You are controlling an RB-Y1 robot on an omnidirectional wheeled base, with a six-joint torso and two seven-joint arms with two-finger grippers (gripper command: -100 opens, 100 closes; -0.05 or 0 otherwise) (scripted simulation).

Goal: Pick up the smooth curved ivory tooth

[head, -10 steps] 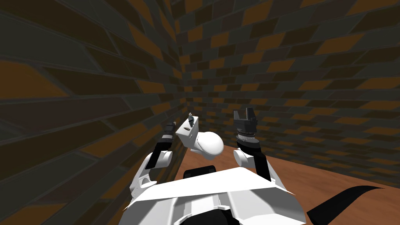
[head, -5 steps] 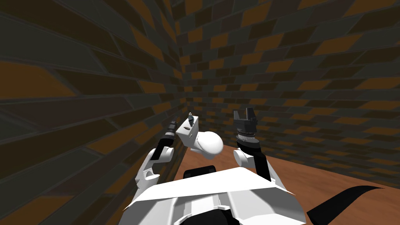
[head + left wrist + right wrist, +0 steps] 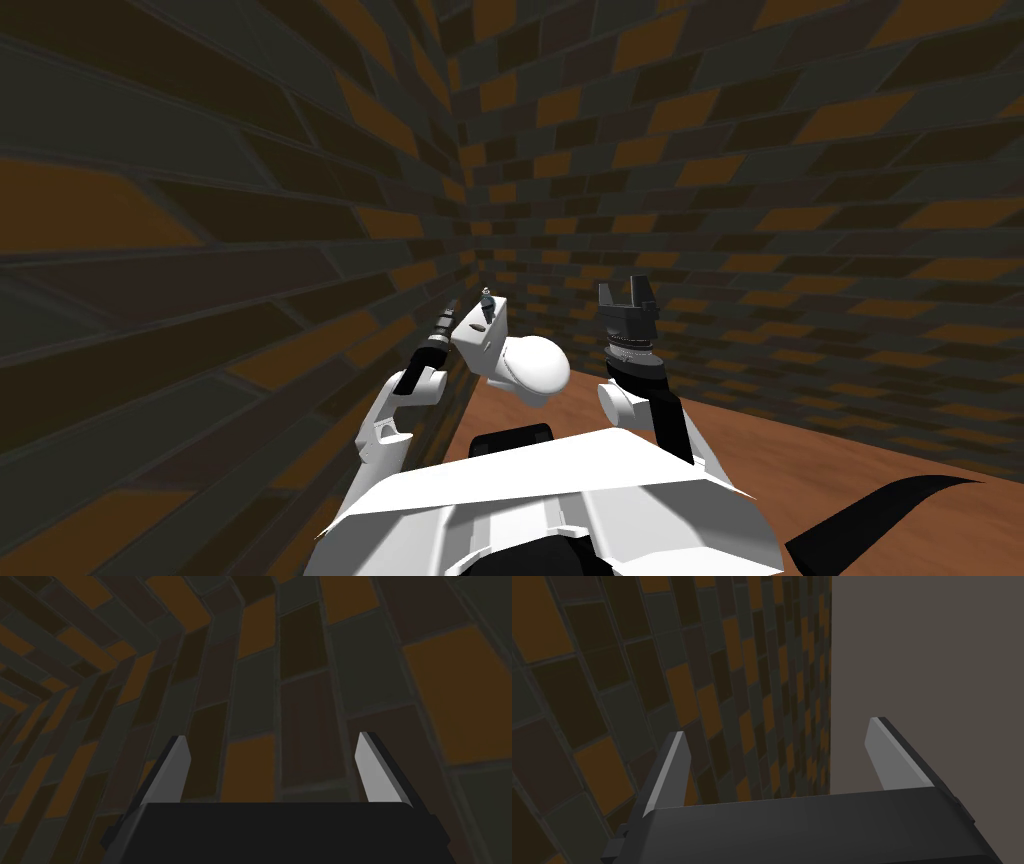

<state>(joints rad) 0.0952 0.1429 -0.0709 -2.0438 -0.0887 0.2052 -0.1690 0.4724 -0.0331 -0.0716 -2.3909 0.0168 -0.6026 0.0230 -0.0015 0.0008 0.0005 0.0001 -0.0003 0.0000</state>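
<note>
- Tooth: the robot's target cannot be singled out. Two tiny things sit on the white tank [image 3: 497, 343] in the tiled corner, a dark oval one [image 3: 480, 326] and a small grey one [image 3: 487, 297]; either may be it.
- The left gripper [image 3: 450, 310] hangs just beside the tank, its fingers [image 3: 372, 768] spread wide and holding nothing.
- The right gripper [image 3: 625, 288] stands upright near the tank's other side, also spread and empty.
- Best approach, by judgement: swing the left wrist over the tank top until the tooth sits between the fingers, then descend slowly and close across its narrow width.
</note>
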